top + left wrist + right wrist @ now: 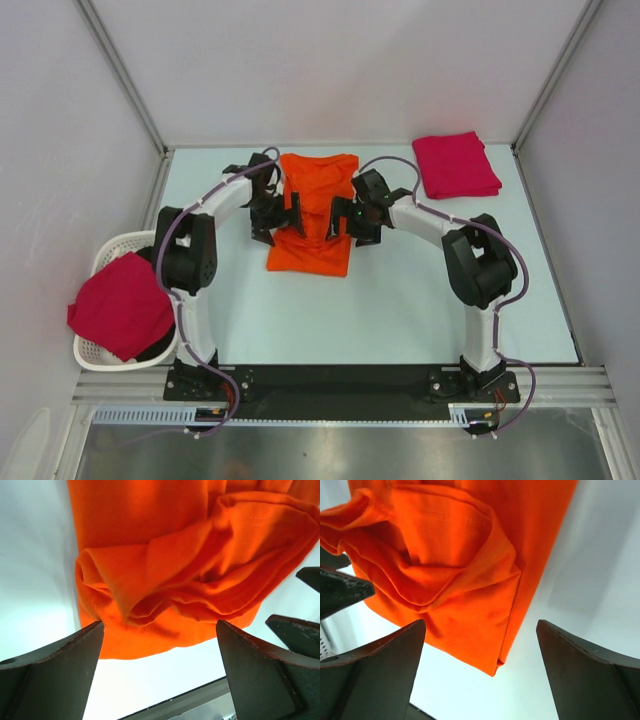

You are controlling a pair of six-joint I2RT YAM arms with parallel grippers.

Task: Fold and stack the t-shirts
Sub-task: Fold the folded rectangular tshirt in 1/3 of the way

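Observation:
The bright orange t-shirt (312, 215) lies in the middle of the table as a narrow lengthwise strip, rumpled across its middle. My left gripper (284, 216) stands at its left edge and my right gripper (346, 218) at its right edge, facing each other. In the left wrist view the left gripper (160, 625) is open just over the bunched orange cloth (165, 580), holding nothing. The right gripper (481, 623) is open too, above a folded corner of the orange shirt (455, 570). One crimson-pink t-shirt (456, 165) lies folded at the back right. Another crimson-pink shirt (122, 305) is heaped on the basket.
The white slatted basket (95, 353) stands off the table's left edge beside the left arm's base. Grey walls and metal posts close in the table's back and sides. A black rail (340, 385) runs along the near edge.

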